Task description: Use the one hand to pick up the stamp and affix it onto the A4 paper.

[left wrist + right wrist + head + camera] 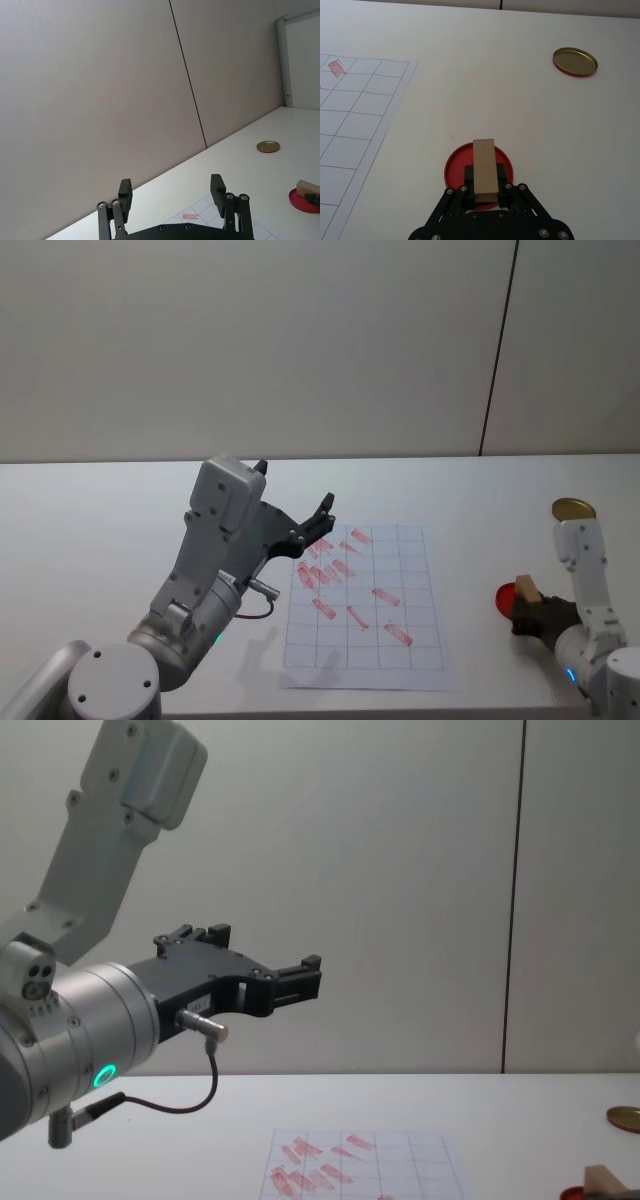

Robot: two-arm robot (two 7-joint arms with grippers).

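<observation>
Stamp, a small light tan wooden block, is gripped by the right gripper, whose two black fingers are closed against its two long sides. The block stands directly over a round red ink pad; whether its lower face touches the pad cannot be told. In the head view this group lies at the near right of the white table, with the right arm's white link rising beside it.

A gold round disc lies flat on the table farther back on the right, well apart from the pad.

The A4 paper lies flat near the table's middle, to the left of the pad and apart from it. It is a white sheet ruled with a faint grid, and many small slanted red stamp marks are clustered on its left half, with a few toward the centre.

The left gripper is raised in the air above the table, over the paper's far left corner in the head view. Its black fingers are spread wide apart with nothing between them. A black cable loops beneath its silver wrist, where a teal light glows.
</observation>
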